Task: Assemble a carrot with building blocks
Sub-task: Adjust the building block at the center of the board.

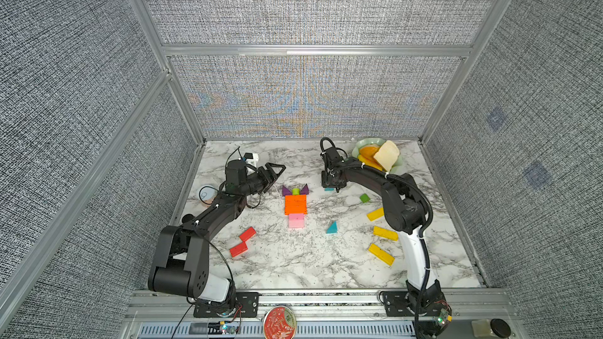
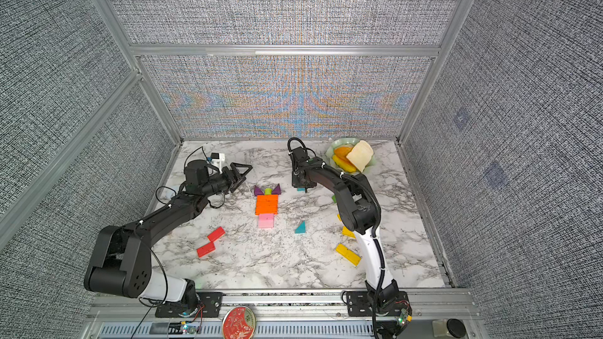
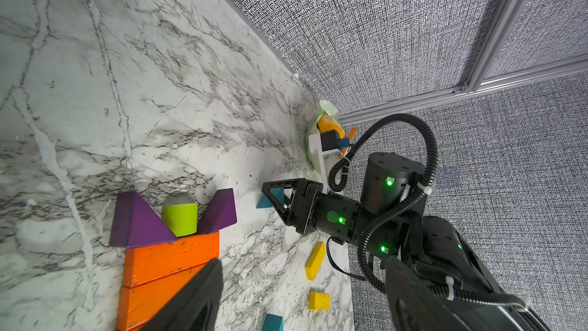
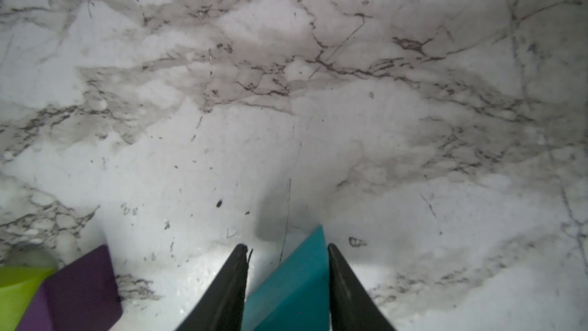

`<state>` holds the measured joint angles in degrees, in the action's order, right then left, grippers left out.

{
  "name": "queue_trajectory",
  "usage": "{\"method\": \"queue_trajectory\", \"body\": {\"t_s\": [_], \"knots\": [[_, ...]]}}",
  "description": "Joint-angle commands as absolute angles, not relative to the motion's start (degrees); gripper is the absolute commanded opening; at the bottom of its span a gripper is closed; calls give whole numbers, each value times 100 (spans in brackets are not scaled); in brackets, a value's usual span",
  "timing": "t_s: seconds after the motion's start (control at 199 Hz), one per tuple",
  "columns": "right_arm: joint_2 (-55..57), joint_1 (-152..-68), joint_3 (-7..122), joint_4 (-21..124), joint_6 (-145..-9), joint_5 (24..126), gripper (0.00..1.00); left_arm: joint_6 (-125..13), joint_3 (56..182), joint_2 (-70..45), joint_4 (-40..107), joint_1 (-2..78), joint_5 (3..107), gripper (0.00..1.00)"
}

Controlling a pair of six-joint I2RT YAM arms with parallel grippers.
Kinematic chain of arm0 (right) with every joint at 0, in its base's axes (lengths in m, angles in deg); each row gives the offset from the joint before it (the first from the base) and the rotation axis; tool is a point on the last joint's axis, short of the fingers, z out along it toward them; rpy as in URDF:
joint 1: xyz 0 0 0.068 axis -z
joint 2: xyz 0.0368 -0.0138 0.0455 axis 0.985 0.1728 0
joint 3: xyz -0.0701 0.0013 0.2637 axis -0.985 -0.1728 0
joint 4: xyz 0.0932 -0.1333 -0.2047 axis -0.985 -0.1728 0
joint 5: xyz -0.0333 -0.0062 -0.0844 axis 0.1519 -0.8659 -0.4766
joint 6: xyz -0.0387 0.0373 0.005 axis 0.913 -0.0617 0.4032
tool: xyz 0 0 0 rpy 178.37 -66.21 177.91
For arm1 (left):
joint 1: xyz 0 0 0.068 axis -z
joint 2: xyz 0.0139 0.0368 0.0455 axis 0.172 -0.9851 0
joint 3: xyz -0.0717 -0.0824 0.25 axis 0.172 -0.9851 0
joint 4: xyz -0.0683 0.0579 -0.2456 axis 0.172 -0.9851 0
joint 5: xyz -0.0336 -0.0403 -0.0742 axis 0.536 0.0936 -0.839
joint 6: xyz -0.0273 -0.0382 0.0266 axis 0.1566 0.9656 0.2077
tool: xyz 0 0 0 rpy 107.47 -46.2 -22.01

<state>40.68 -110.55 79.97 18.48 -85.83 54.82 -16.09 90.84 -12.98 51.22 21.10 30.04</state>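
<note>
Right claw (image 4: 285, 246) is down at the counter (image 1: 310, 265), out toward the far edge and a bit right of the middle. Its two fingers are pinched onto the sides of a teal triangle (image 4: 292, 284). I honestly can't tell if the triangle is resting on the marble or lifted a hair. Left claw (image 1: 281, 171) hangs over the far left part of the counter, partly open with nothing in it.

The carrot lies flat in the middle of the counter. At its far end are two purple triangles (image 1: 287, 190) with a lime stub (image 1: 296, 191) wedged between them. Orange bars (image 1: 295, 205) sit right up against those, and pink bars (image 1: 296, 220) finish the near end. The pinched triangle sits near the purple top on its right side, not touching it.

Loose bits:
- A second teal triangle (image 1: 332, 228) lies near the pink bars, on their right.
- Two red bars (image 1: 248, 234) lie toward the left edge, closer to the near side.
- Three yellow bars (image 1: 381, 254) are spread along the right side by the right arm.
- A darker green block sits just beyond them.

A green plate (image 1: 365, 142) in the far right corner holds fruit slices (image 1: 368, 151) and a bread slice (image 1: 387, 155).
</note>
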Motion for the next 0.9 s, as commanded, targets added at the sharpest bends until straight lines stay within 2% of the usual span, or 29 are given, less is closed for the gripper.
{"method": "queue_trajectory", "body": {"t_s": [0.0, 0.155, 0.647, 0.828, 0.898], "knots": [[3954, -11068, 7871, 1768, -8435, 5371, 41, -1619, 9133, -1263, 5255, 2115, 2959, 81], [3730, -11116, 7533, 1967, -8248, 5443, 35, -1599, 9125, -1266, 5273, 2127, 2945, 81], [3229, -11282, 6909, 2098, -7925, 5339, 31, -1593, 9131, -1251, 5273, 2146, 2947, 81], [2928, -11324, 6575, 2117, -8084, 5238, 56, -1584, 9125, -1244, 5281, 2155, 2937, 81], [2906, -11335, 6537, 2134, -8152, 5357, 60, -1560, 9127, -1234, 5307, 2151, 2906, 81]]}}
